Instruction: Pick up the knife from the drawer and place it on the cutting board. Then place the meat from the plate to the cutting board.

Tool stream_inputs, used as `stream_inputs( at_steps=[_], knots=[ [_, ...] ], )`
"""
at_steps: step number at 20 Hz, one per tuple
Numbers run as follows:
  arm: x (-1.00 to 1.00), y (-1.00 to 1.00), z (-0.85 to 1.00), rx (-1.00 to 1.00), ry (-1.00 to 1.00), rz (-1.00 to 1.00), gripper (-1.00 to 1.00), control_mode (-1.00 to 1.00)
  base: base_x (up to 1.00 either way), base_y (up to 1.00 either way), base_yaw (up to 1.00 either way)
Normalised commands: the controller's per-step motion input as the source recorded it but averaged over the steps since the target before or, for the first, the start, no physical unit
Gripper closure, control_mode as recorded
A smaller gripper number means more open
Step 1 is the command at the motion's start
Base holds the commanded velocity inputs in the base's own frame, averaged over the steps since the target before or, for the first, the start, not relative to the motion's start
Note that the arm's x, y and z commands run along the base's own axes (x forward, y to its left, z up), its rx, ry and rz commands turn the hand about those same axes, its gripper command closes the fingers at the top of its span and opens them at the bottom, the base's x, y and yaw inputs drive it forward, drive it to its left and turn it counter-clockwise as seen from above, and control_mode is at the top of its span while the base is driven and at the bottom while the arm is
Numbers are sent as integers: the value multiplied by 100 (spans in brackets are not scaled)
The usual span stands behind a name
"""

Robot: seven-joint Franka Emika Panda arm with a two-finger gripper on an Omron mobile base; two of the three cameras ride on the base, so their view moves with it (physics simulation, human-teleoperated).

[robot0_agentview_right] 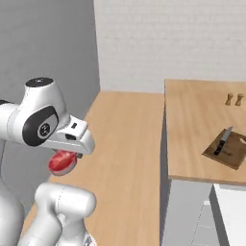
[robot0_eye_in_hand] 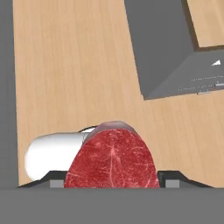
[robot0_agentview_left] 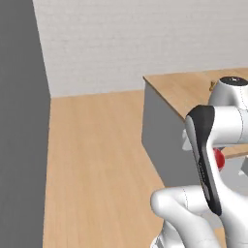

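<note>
My gripper (robot0_eye_in_hand: 111, 178) is shut on the meat (robot0_eye_in_hand: 111, 159), a red marbled chunk held between the two dark fingertips. It hangs above the wooden floor, to the left of the counter. From the right base view the meat (robot0_agentview_right: 62, 162) shows under the white hand, and from the left base view it is a red patch (robot0_agentview_left: 219, 159) behind the arm. The knife (robot0_agentview_right: 222, 141) lies diagonally on the dark cutting board (robot0_agentview_right: 229, 153) near the counter's front right. The white drawer (robot0_agentview_right: 233, 211) stands pulled out below the counter edge. The plate is out of view.
The wooden counter (robot0_agentview_right: 192, 129) sits on a grey cabinet (robot0_agentview_right: 185, 211) with a sharp left corner. Two small brown items (robot0_agentview_right: 233, 99) stand at its back. A grey wall (robot0_agentview_right: 43, 48) rises on the left, and wooden floor (robot0_agentview_right: 125, 144) lies between wall and cabinet.
</note>
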Motion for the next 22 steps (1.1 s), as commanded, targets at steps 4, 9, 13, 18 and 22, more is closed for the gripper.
stream_inputs(
  at_steps=[4, 9, 13, 18, 22],
  knots=[
    [0, 0, 0, 0, 0, 0, 100, 100, 77, -26, -49],
    [0, 0, 0, 0, 0, 0, 100, 100, 42, -6, -67],
    [0, 0, 0, 0, 0, 0, 100, 100, 40, -2, -62],
    [0, 0, 0, 0, 0, 0, 100, 100, 74, -38, -44],
    [0, 0, 0, 0, 0, 0, 100, 100, 81, -43, -47]
  ],
)
